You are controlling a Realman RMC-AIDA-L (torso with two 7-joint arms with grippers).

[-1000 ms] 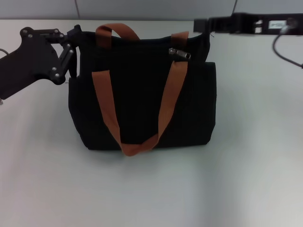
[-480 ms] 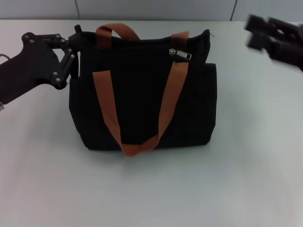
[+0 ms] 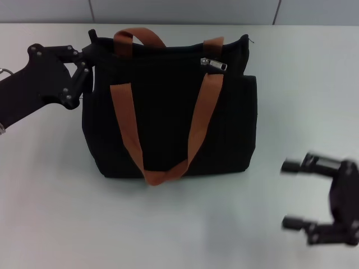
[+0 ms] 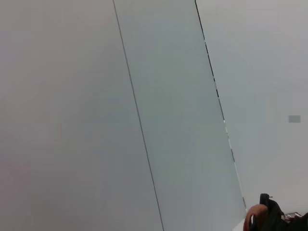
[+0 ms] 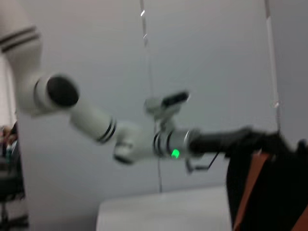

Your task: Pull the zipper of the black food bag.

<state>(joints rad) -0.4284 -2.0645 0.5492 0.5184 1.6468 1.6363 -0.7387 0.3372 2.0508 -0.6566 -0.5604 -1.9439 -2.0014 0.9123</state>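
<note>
The black food bag point(image 3: 168, 112) stands upright mid-table with two orange-brown handles point(image 3: 196, 129). The zipper point(image 3: 214, 64), a small silver pull tab, lies on the top edge near the bag's right end. My left gripper point(image 3: 88, 61) is shut on the bag's upper left end. My right gripper point(image 3: 293, 194) is open and empty, low over the table to the front right of the bag and clear of it. The right wrist view shows the left arm point(image 5: 139, 139) reaching to the bag point(image 5: 274, 183). The left wrist view shows mostly the wall and a bag corner point(image 4: 269, 216).
The pale table point(image 3: 185, 224) stretches in front of and to the right of the bag. A grey panelled wall point(image 3: 185, 10) runs behind the table's far edge.
My right gripper left the bag's top right corner, swung out to the right and came down to the table's front right. The zipper pull and bag stayed put; the left gripper barely shifted.
</note>
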